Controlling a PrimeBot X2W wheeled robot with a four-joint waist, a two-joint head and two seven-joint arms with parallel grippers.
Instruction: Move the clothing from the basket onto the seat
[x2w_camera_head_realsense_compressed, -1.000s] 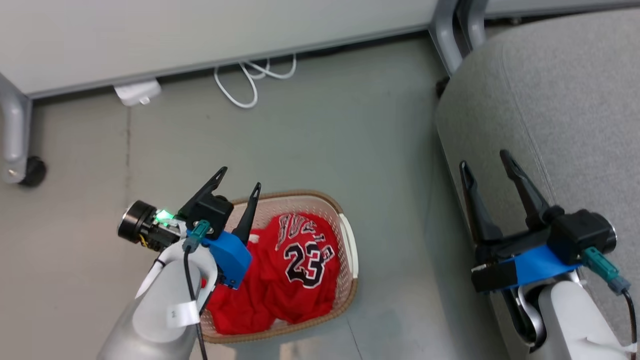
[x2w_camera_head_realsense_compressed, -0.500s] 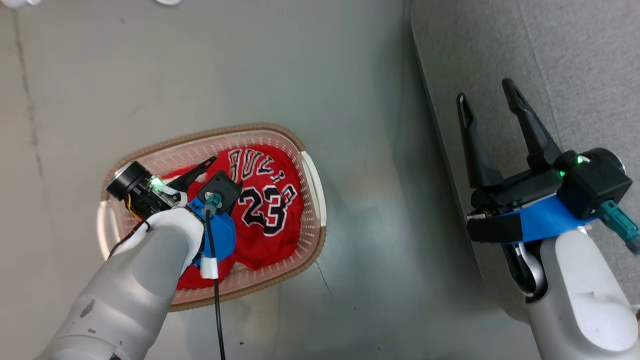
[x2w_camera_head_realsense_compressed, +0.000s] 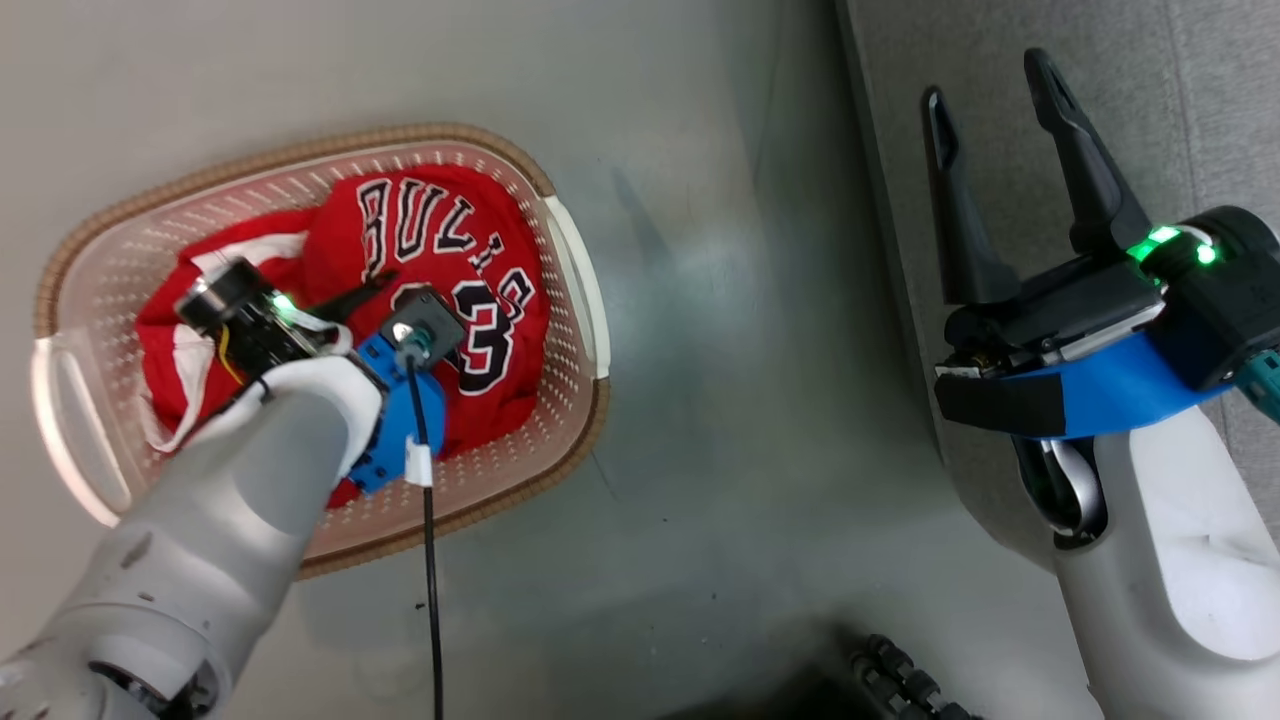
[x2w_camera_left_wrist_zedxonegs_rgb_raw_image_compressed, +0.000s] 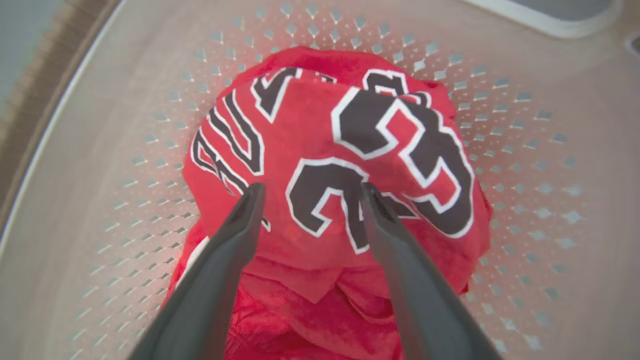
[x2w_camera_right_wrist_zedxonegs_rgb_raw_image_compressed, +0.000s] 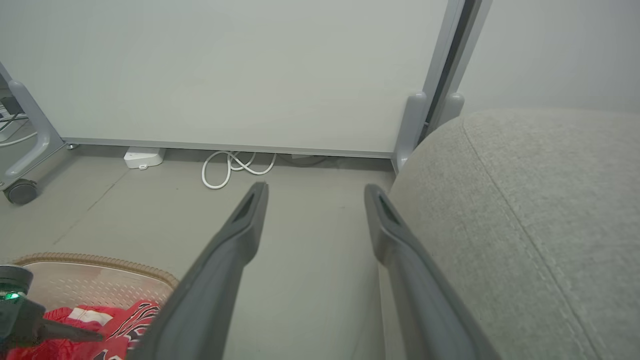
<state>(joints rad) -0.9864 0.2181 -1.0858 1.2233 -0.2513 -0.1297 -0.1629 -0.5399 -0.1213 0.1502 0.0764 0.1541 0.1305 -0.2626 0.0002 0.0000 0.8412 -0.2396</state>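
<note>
Inside the basket, which stands on the grey floor, both red garments lie bunched together. The jersey is uppermost, with its black white-edged "BULLS" lettering and numerals facing up. The red piece with white trim lies beside it, toward the left end of the basket in the head view, partly covered by the left forearm.

Left gripper: reaches down into the basket with its jaws spread wide and nothing held between them. In the left wrist view the two fingertips sit either side of the first numeral. Whether they touch the fabric cannot be told.

Right gripper: jaws equally wide apart and empty. It hangs well apart from the basket, at the front edge of the seat, and no clothing lies on the light-grey upholstery in view.

The right wrist view shows the seat's rounded edge on the right. A white cable is looped on the floor at the foot of a pale partition panel.
</note>
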